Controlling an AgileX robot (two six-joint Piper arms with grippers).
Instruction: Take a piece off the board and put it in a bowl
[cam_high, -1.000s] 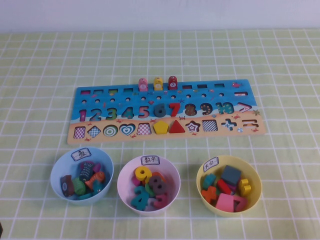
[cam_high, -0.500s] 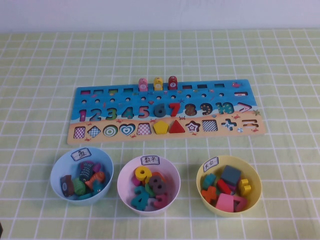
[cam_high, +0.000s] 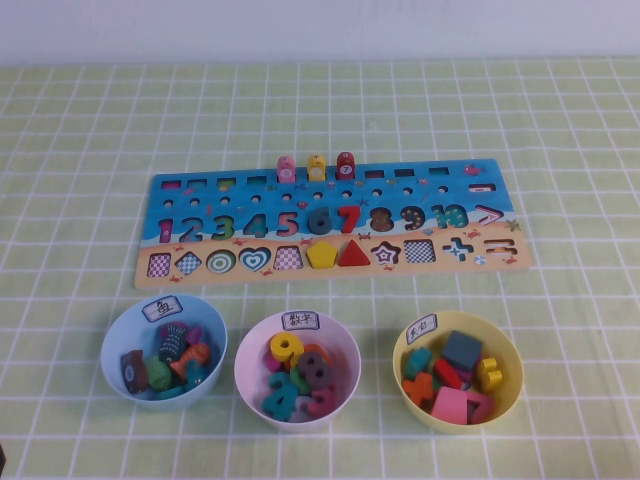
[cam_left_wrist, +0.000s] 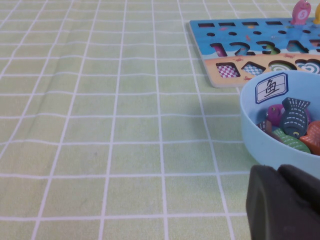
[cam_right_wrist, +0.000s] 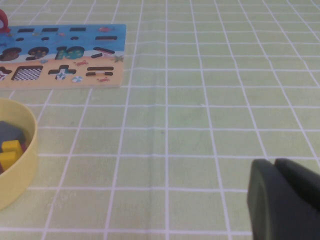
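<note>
The board (cam_high: 330, 268) lies flat mid-table, blue above and tan below. The slot at the board's far right top corner is empty; it also shows in the right wrist view (cam_right_wrist: 106, 37). The yellow bowl (cam_high: 508, 345) with a white label stands in front of the board's right end, holding several blocks; its rim shows in the right wrist view (cam_right_wrist: 25, 150). Only a bit of my left gripper shows in the high view. My left gripper (cam_left_wrist: 278, 171) is shut and empty beside the light blue bowl (cam_left_wrist: 260, 145). My right gripper (cam_right_wrist: 275, 162) is shut and empty, right of the yellow bowl.
The light blue bowl (cam_high: 115, 345) holds fish pieces and the pink-white bowl (cam_high: 250, 345) holds numbers, both in front of the board. Three pegs (cam_high: 316, 167) stand at the board's back edge. A red 7 (cam_high: 348, 217) and red triangle (cam_high: 352, 255) sit on the board.
</note>
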